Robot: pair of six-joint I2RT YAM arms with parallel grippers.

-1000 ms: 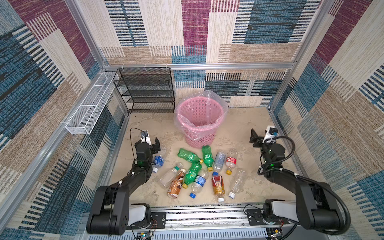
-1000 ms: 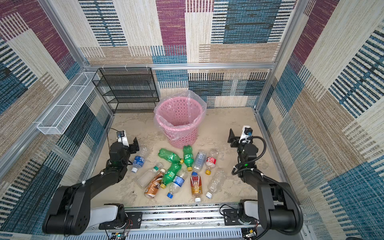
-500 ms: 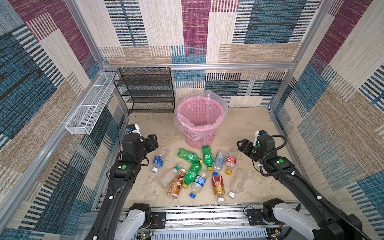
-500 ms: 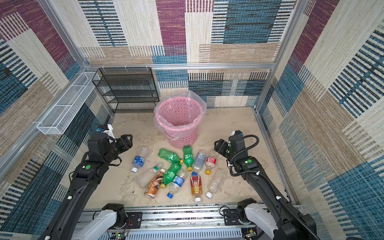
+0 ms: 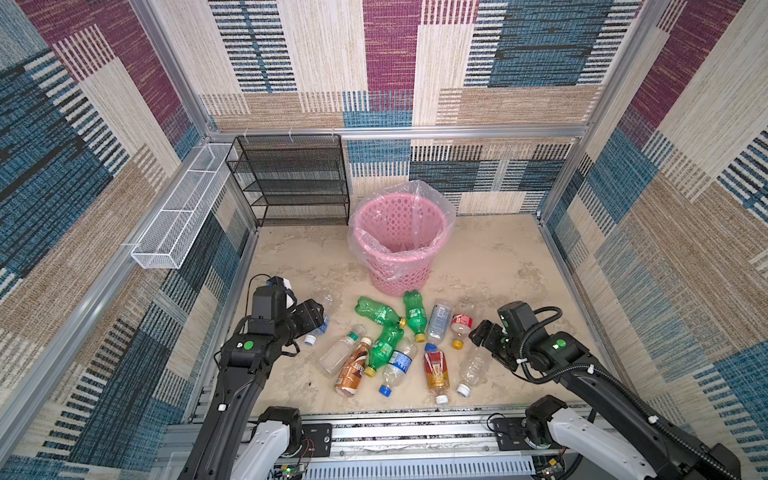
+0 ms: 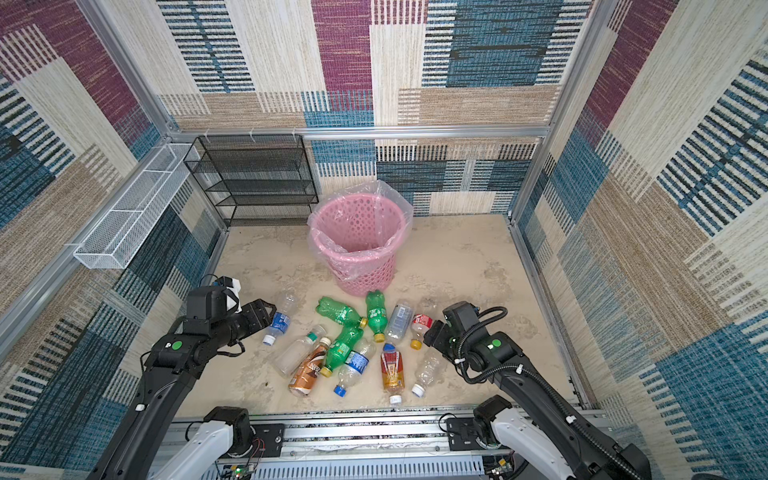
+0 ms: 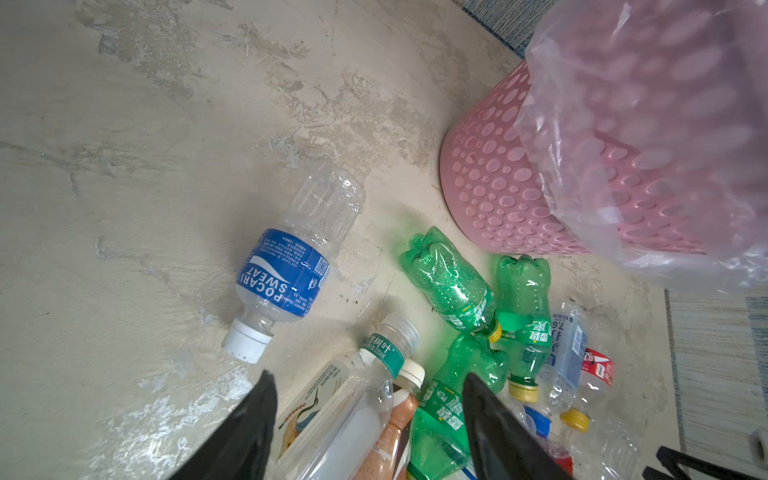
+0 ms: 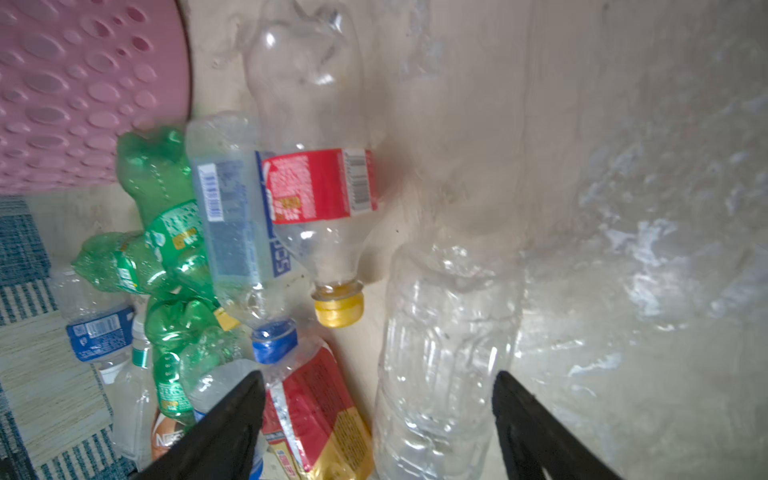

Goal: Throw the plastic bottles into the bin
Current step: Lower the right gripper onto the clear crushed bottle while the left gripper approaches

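The pink bin (image 5: 401,245) with its clear liner stands mid-floor in both top views. Several plastic bottles lie in a heap in front of it: green ones (image 5: 409,316), a brown one (image 5: 353,370), a red-and-yellow one (image 5: 436,370). My left gripper (image 5: 316,318) hovers open by the blue-labelled clear bottle (image 6: 281,318), holding nothing; in the left wrist view its gripper (image 7: 368,415) frames a clear bottle (image 7: 345,419) below. My right gripper (image 6: 430,332) is open over a clear bottle (image 8: 444,353), beside the red-labelled one (image 8: 320,187).
A black mesh rack (image 5: 291,178) stands against the back wall left of the bin. A long white wire basket (image 5: 178,216) hangs on the left wall. Aluminium frame posts and patterned walls close in three sides; the arms' base rail (image 5: 395,432) runs along the front.
Both arms have lifted from a low folded pose and reached forward over the bottles. The right jaws have spread wider.
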